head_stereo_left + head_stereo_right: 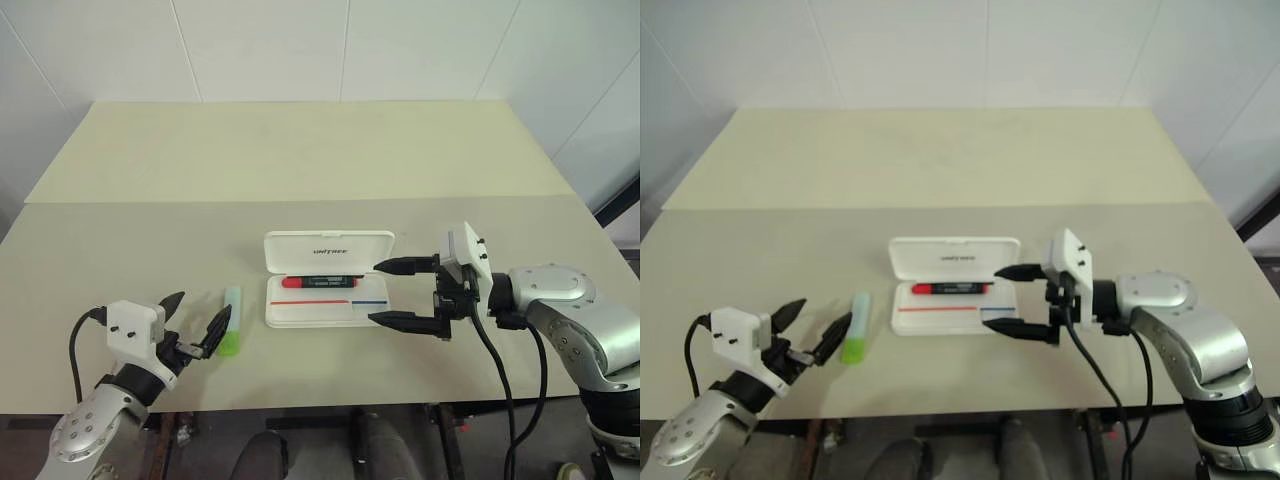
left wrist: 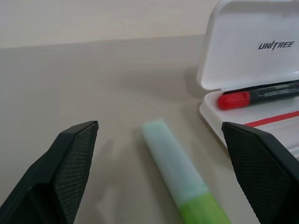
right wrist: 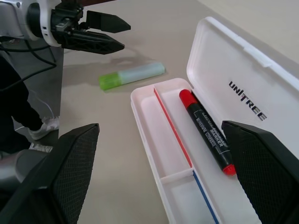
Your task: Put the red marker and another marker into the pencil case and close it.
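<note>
Left side first: our left gripper (image 1: 192, 323) hangs low over the table (image 1: 120, 240), jaws spread wide and holding nothing. The green highlighter (image 1: 230, 320) lies flat just beside its right finger, green cap end toward us, pale end away. We judge the step in hand to be picking this one up. To do it well we should bring the jaws astride the barrel near its middle, crosswise to its length, drop until the pads sit low on the sides, then close squarely so the short, chunky body does not roll or squirt out.

Centre: the pencil case (image 1: 328, 250) lies open just right of the highlighter, lid standing up at the far side. The red marker (image 1: 320, 282) already lies in the tray's rear compartment, along the hinge; the front compartments are bare, so the highlighter should go in parallel to it.

Right: our right gripper (image 1: 390, 293) hovers at the case's right end, fingers pointing left, wide apart, empty, one near the lid and one near the front edge.

Count: two markers, one case, two grippers.
</note>
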